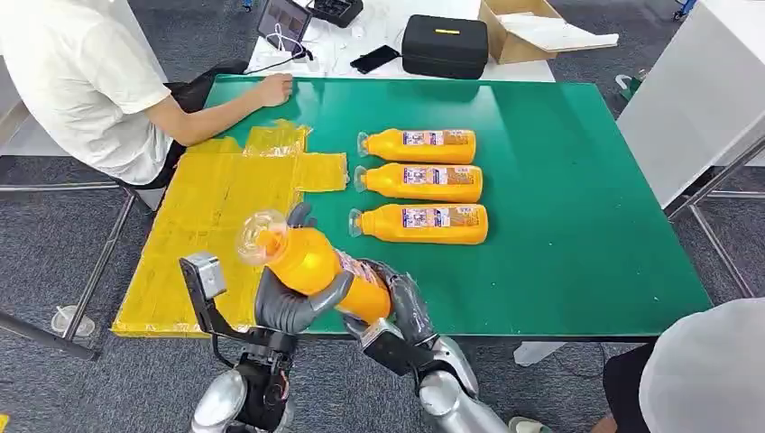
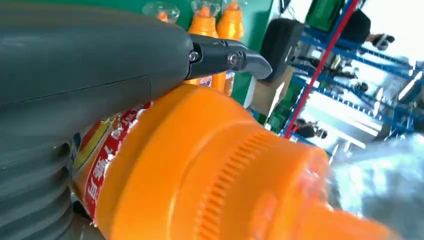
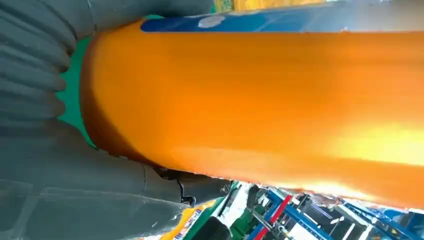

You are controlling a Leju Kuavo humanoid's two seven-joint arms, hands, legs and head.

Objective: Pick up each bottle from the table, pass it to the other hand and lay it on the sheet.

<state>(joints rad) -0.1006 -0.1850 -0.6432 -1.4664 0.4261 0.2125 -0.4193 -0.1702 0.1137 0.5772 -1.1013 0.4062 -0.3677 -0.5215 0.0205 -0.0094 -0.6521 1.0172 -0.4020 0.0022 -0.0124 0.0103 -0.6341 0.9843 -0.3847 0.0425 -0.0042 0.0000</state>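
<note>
An orange bottle (image 1: 311, 264) with a clear cap hangs tilted over the table's near edge, cap toward the yellow sheet (image 1: 203, 234). My left hand (image 1: 293, 302) wraps its upper half, thumb across the front; my right hand (image 1: 401, 307) grips its base end. The left wrist view shows the bottle (image 2: 210, 170) up close under my thumb (image 2: 100, 60). Its orange side (image 3: 260, 100) crosses the right wrist view, clasped by my right hand (image 3: 75, 190). Three more orange bottles (image 1: 422, 184) lie side by side on the green table (image 1: 577, 225), caps pointing left.
A person in a white shirt sits at the far left with a hand (image 1: 271, 90) on the table by the sheet. Another person (image 1: 704, 379) stands at the near right corner. A black case (image 1: 444, 45) and a cardboard box (image 1: 528, 32) sit on the white table behind.
</note>
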